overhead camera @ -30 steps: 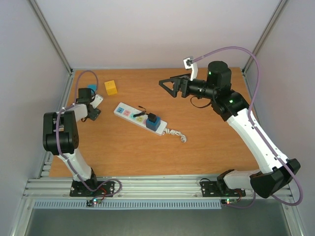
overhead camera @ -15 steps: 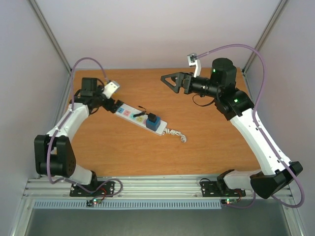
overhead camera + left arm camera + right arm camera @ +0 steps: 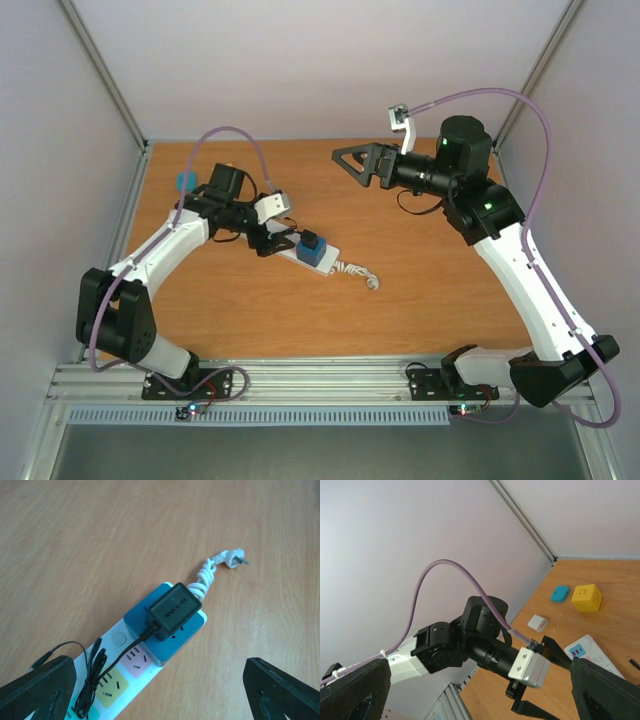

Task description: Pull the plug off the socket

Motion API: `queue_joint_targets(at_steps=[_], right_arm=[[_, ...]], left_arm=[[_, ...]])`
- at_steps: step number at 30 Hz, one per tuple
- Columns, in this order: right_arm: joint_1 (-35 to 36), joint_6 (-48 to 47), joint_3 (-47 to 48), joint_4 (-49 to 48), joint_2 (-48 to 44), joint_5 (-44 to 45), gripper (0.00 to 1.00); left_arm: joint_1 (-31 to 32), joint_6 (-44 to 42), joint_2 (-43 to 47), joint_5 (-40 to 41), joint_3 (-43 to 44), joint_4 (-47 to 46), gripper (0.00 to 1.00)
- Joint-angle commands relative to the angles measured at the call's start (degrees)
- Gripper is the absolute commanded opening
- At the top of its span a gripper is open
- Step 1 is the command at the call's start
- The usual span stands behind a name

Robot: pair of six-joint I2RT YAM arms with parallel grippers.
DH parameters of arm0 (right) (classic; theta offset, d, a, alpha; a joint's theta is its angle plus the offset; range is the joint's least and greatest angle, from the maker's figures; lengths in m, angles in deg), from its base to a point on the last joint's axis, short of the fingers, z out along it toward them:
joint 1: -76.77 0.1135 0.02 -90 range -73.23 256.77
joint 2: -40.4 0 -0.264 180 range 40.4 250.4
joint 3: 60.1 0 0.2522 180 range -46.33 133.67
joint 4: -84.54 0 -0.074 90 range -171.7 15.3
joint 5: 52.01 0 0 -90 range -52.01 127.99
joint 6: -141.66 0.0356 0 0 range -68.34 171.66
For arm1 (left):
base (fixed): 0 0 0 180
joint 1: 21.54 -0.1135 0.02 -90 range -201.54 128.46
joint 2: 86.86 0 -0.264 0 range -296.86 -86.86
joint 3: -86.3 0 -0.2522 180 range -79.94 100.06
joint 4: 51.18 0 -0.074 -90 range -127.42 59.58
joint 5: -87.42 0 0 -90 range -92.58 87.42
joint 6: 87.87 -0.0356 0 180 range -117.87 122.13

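Note:
The socket (image 3: 290, 253), a long white power strip with pastel outlet faces, lies mid-table. In the left wrist view its blue end outlet (image 3: 172, 640) carries the black plug (image 3: 172, 611), still seated, with a thin black wire (image 3: 92, 675) bundled over the yellow face. My left gripper (image 3: 277, 240) hovers open over the strip, just left of the plug; its fingers (image 3: 37, 690) straddle the strip without touching the plug. The strip's coiled white cord (image 3: 206, 576) trails away past the plug. My right gripper (image 3: 350, 165) is open and empty, raised above the far table.
A yellow cube (image 3: 586, 597), a small blue piece (image 3: 560, 593) and a small white adapter (image 3: 538, 623) sit near the table's far left corner. Grey walls close the table's left, far and right sides.
My left arm has swung from the table's left edge to over the power strip, and its gripper has opened wider. The right arm has drifted slightly right.

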Motion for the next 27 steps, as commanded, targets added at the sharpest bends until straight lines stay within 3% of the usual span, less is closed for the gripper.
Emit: queue_joint_targets(at_steps=[1, 12, 19, 27], right_arm=[[-0.3, -3.7, -1.1, 1.5, -1.4, -1.2, 0.99], [-3.6, -17.0, -11.8, 2.3, -3.0, -3.0, 0.99], [-8.1, -25.9, -22.6, 0.1, -4.0, -4.3, 0.99], [-8.3, -38.2, -33.2, -3.6, -2.2, -6.0, 0.96]], left_arm=[[2.8, -10.7, -2.5, 0.3, 3.0, 4.1, 0.92], [5.8, -24.1, -9.5, 1.2, 8.2, 4.0, 0.83], [7.8, -26.7, -12.6, 1.6, 9.3, 3.7, 0.65], [7.9, -26.2, -13.6, 1.8, 10.0, 3.1, 0.45]])
